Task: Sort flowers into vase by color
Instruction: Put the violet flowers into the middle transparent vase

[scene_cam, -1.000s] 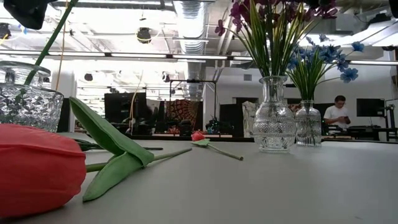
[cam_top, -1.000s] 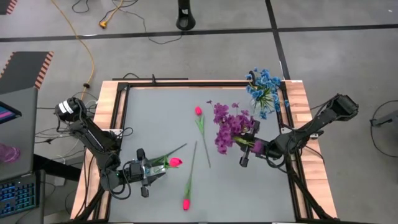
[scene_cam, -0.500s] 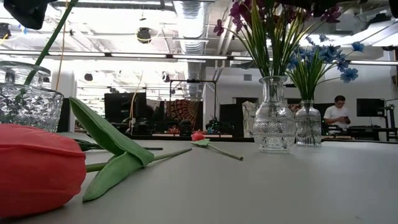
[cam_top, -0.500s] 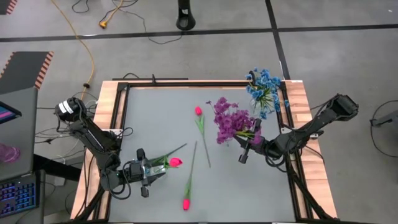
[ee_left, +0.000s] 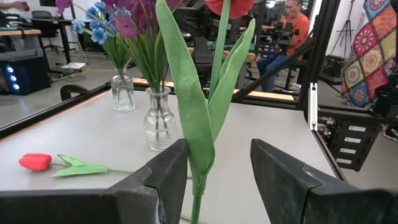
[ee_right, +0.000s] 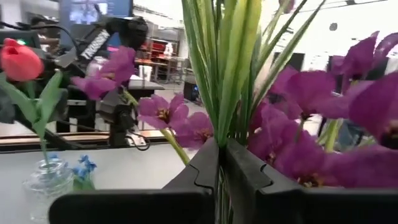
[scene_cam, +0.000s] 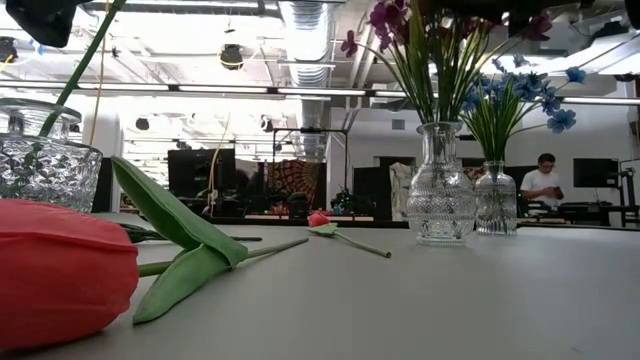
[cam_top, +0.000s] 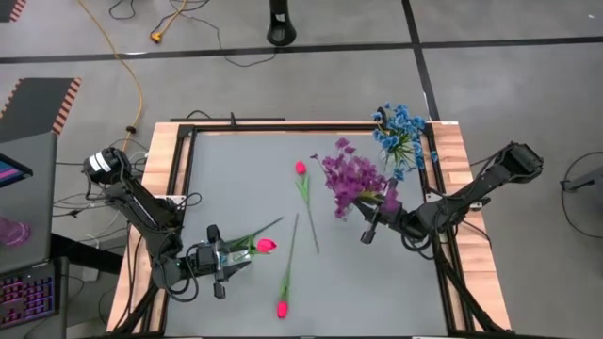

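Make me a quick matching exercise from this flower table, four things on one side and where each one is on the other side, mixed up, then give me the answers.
1. purple flowers
2. blue flowers
3. tulip with leaves
4. right gripper

A. in the far right corner vase
B. shut on stems above the table
C. at the left gripper
D. held over the table's right half

Pairs: 1-D, 2-A, 3-C, 4-B

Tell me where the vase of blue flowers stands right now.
In the high view the vase of blue flowers stands at the table's far right corner, just beyond the purple bunch that the right gripper holds.
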You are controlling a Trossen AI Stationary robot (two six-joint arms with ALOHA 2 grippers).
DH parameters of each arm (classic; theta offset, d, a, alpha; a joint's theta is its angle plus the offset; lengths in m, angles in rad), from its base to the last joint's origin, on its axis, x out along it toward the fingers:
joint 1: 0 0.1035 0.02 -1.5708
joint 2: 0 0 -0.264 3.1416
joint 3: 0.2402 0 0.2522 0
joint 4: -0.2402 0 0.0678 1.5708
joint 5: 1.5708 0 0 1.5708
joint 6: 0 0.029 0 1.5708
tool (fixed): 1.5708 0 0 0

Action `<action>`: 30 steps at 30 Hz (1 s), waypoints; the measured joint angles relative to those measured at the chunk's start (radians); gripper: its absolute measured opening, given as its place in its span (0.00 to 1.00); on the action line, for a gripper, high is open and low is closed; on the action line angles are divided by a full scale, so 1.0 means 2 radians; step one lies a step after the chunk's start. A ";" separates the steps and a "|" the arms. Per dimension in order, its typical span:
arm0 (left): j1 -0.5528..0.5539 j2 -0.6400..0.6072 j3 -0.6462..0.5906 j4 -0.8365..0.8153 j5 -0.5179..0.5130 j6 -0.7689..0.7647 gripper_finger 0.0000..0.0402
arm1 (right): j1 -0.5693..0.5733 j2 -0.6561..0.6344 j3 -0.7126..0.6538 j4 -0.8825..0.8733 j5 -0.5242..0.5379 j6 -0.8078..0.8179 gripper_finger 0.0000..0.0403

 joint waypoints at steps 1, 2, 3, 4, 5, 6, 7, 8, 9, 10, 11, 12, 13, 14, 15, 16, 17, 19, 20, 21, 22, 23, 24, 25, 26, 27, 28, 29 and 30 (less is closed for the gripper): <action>0.000 0.000 0.000 0.000 0.000 0.000 0.41 | 0.000 0.000 0.000 0.000 0.000 0.000 0.13; 0.000 0.000 0.000 0.000 0.000 0.000 0.41 | 0.000 0.000 0.000 0.000 0.000 0.000 0.14; 0.000 0.000 0.000 0.000 0.000 0.000 0.41 | 0.000 0.000 0.000 0.000 0.000 0.000 0.15; 0.000 0.000 0.000 0.000 0.000 0.000 0.41 | 0.000 0.000 0.000 0.000 0.000 0.001 0.16; 0.000 0.000 0.000 0.000 0.000 0.000 0.41 | 0.000 0.000 0.000 0.000 0.000 0.001 0.18; 0.000 0.000 0.000 0.000 0.000 0.000 0.41 | 0.000 0.000 0.000 0.000 0.000 0.002 0.19; 0.000 0.000 0.000 0.000 0.000 0.000 0.41 | 0.000 0.000 0.000 0.000 0.000 0.002 0.21; 0.000 0.000 0.000 0.000 0.000 0.000 0.41 | 0.000 0.000 0.000 0.000 0.000 0.006 0.24; 0.000 0.000 0.000 0.000 0.000 0.000 0.41 | 0.000 0.000 0.000 0.000 0.000 0.011 0.26; 0.000 0.000 0.000 0.000 0.000 0.000 0.41 | 0.000 0.000 0.000 0.000 0.000 0.016 0.28; 0.000 0.000 0.000 0.000 0.000 0.000 0.41 | 0.001 0.000 0.000 0.000 0.000 0.022 0.31; 0.000 0.000 0.000 0.000 0.000 0.000 0.41 | 0.001 0.000 0.000 0.000 0.000 0.027 0.33; 0.000 0.000 0.000 0.000 0.000 0.000 0.41 | 0.003 0.000 0.000 0.000 0.000 0.033 0.36; 0.000 0.000 0.000 0.000 0.000 0.000 0.41 | 0.006 0.000 0.000 -0.002 0.000 0.038 0.38; 0.000 0.000 0.000 0.000 0.000 0.000 0.41 | 0.009 0.000 0.000 -0.006 0.000 0.039 0.40; 0.000 0.000 0.000 0.000 0.000 0.000 0.41 | 0.014 0.000 0.000 -0.011 0.001 0.037 0.42; 0.000 0.000 0.000 0.000 0.000 0.000 0.41 | 0.019 0.000 0.000 -0.016 0.003 0.032 0.43; 0.000 0.000 0.000 0.000 0.000 0.000 0.41 | 0.031 0.000 0.000 -0.024 0.022 0.016 0.45; 0.000 0.000 0.000 0.000 0.000 0.000 0.41 | 0.037 0.000 0.000 -0.026 0.035 0.008 0.45; 0.000 0.000 0.000 0.000 0.000 0.000 0.41 | 0.044 0.000 0.000 -0.027 0.053 0.001 0.46; 0.000 0.000 0.000 0.000 0.000 0.000 0.41 | 0.051 0.000 0.000 -0.028 0.071 -0.007 0.46; 0.000 0.000 0.000 0.000 0.000 0.000 0.41 | 0.058 0.000 0.000 -0.028 0.090 -0.013 0.46; 0.000 0.000 0.000 0.000 0.000 0.000 0.41 | 0.065 -0.001 0.000 -0.028 0.108 -0.018 0.46; 0.000 0.000 0.000 0.000 0.000 0.000 0.41 | 0.071 -0.001 0.000 -0.028 0.125 -0.019 0.46; 0.000 0.000 0.000 0.000 0.000 0.000 0.41 | 0.076 -0.001 0.000 -0.028 0.141 -0.019 0.46; 0.000 0.000 0.000 0.000 0.000 0.000 0.41 | 0.081 -0.001 0.000 -0.028 0.156 -0.020 0.45; 0.000 0.000 0.000 0.000 0.000 0.000 0.41 | 0.086 -0.001 0.000 -0.028 0.168 -0.020 0.45; 0.000 0.000 0.000 0.000 0.000 0.000 0.41 | 0.091 -0.001 0.000 -0.028 0.180 -0.020 0.45; 0.000 0.000 0.000 0.000 0.000 0.000 0.41 | 0.095 -0.001 0.000 -0.028 0.189 -0.020 0.45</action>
